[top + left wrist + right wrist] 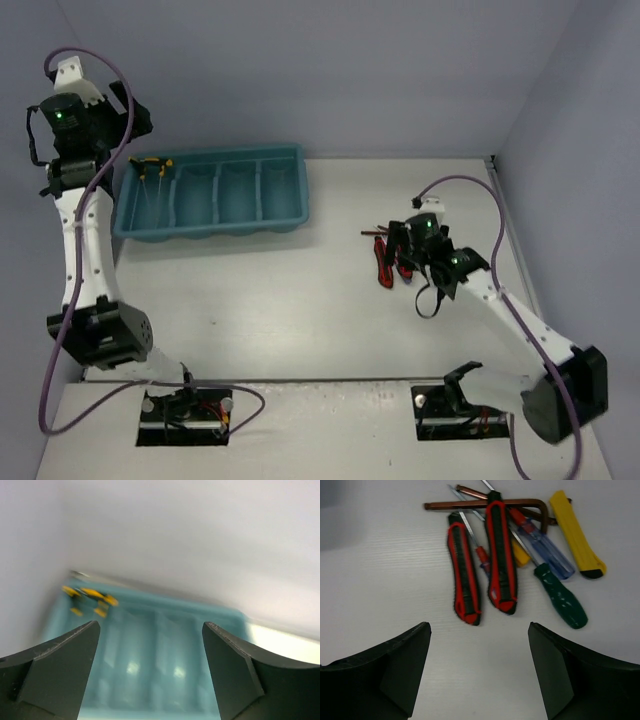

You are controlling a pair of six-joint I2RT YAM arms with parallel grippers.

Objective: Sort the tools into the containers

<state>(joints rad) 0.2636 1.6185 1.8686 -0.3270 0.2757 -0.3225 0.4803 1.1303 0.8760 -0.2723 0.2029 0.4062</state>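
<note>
My left pincer (151,630) hangs apart and empty above the tray (290,215), where a yellow tool (152,163) lies in the leftmost compartment. Right of the tray, my right pincer (479,630) gapes over the heaped tools (542,550), I judge to take one of them (500,560).

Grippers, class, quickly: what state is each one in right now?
Left gripper: open, empty, near the tray.
Right gripper: open, empty, above the tools.
</note>
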